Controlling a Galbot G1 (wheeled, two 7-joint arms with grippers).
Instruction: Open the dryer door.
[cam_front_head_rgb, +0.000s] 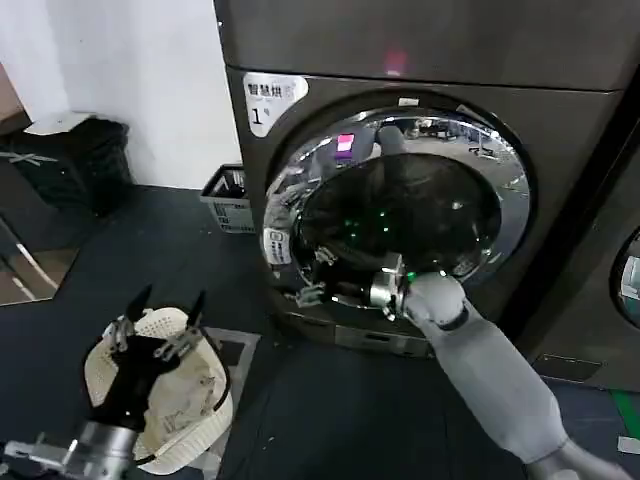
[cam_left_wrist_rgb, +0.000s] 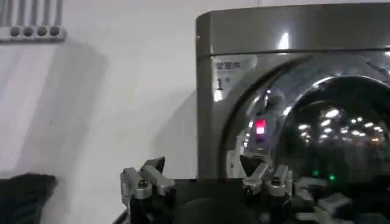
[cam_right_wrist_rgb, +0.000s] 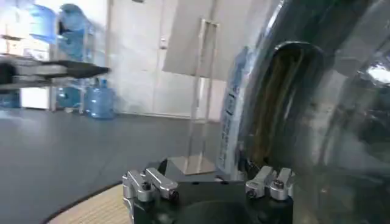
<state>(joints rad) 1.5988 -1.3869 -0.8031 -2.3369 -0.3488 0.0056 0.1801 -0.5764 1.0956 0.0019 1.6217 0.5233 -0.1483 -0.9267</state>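
The dryer door (cam_front_head_rgb: 505, 165) is a round porthole with a wide chrome ring around dark glass, and a white sticker (cam_front_head_rgb: 277, 245) sits on its lower left rim. My right gripper (cam_front_head_rgb: 318, 276) is at that lower left rim, open, with nothing between its fingers. In the right wrist view the right gripper (cam_right_wrist_rgb: 207, 178) shows wide-apart fingers, one fingertip (cam_right_wrist_rgb: 271, 181) close beside the door's chrome edge (cam_right_wrist_rgb: 268, 73). My left gripper (cam_front_head_rgb: 160, 312) hangs open low on the left, over a white basket. The left wrist view looks past the left gripper (cam_left_wrist_rgb: 204, 169) at the dryer door (cam_left_wrist_rgb: 286, 79).
A white laundry basket (cam_front_head_rgb: 195, 425) with cloth in it stands on the dark floor under my left arm. A grey crate (cam_front_head_rgb: 228, 195) sits against the dryer's left side. A neighbouring machine (cam_front_head_rgb: 610, 250) stands on the right. Dark objects (cam_front_head_rgb: 85, 160) lie by the white wall.
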